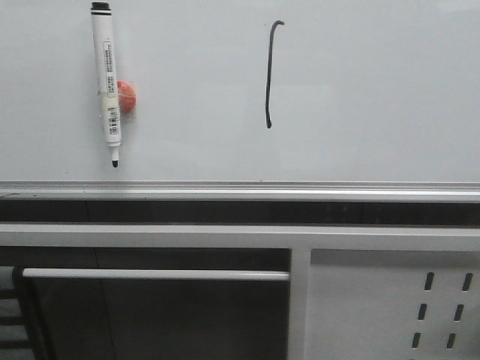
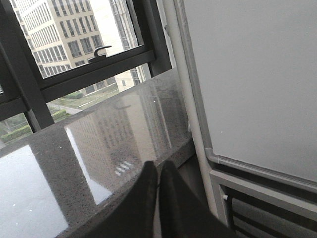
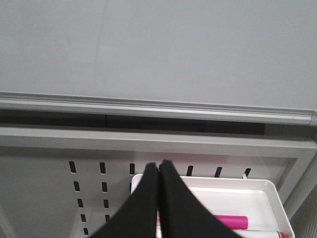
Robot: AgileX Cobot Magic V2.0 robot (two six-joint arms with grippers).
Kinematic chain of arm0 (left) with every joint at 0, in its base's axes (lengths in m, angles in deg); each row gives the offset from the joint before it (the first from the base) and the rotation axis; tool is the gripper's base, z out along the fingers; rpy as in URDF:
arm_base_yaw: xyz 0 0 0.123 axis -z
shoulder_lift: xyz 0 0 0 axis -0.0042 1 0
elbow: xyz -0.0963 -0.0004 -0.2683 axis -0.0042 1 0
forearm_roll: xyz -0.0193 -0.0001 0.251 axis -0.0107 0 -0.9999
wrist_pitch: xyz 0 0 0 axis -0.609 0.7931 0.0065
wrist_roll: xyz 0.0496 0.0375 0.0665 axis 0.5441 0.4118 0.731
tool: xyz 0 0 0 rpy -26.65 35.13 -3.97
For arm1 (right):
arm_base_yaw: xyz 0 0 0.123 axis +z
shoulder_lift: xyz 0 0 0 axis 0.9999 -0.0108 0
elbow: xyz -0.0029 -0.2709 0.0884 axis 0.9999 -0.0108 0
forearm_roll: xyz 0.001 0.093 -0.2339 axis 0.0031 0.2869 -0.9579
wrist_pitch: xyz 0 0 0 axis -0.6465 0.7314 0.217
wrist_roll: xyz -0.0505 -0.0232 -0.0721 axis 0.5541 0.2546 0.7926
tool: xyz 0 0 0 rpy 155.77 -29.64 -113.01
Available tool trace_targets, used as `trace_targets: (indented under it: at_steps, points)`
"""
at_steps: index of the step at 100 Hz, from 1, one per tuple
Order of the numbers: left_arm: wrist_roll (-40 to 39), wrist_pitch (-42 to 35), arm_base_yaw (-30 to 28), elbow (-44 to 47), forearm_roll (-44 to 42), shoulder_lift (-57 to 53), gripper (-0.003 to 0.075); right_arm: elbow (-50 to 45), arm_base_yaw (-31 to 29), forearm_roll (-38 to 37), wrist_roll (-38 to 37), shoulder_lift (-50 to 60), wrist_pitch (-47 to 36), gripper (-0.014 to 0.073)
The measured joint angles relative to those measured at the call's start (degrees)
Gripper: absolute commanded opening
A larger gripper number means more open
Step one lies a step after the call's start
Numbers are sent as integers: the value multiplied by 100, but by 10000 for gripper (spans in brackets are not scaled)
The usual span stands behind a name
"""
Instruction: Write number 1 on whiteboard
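Black fingers of the left hand [image 2: 157, 186] are seen pressed together with nothing between them, above a polished granite tabletop [image 2: 99, 148] beside a window [image 2: 74, 44]; only their tips are in frame, the rest being cut off. Likewise, the right hand [image 3: 158, 186] is seen closed on nothing, held over a white tray [image 3: 270, 201] in which a pink marker [image 3: 228, 220] lies partly hidden behind the fingers. Neither hand is caught by the front view. On the whiteboard [image 1: 375, 90] the number 1 [image 1: 270, 73] is drawn near the middle, and a white marker pen [image 1: 106, 79] is held upright against a red magnet [image 1: 126, 97] well to its left. A perforated panel [image 1: 375, 300] is cut off below.
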Motion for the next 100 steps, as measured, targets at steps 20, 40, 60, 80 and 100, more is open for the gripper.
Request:
trace_targets:
  at_steps: [20,40,60,80,100]
  points:
    - [0,0,0,0,0,0,-18,0,0,0,12,0,0,-79]
    - [0,0,0,0,0,0,-18,0,0,0,20,0,0,-79]
    - [0,0,0,0,0,0,-18,0,0,0,33,0,0,-79]
    - [0,0,0,53,0,0,-18,0,-8,0,33,0,0,-79]
    - [-683,289,0,154,0,0,-18,0,-8,9,33,0,0,-79]
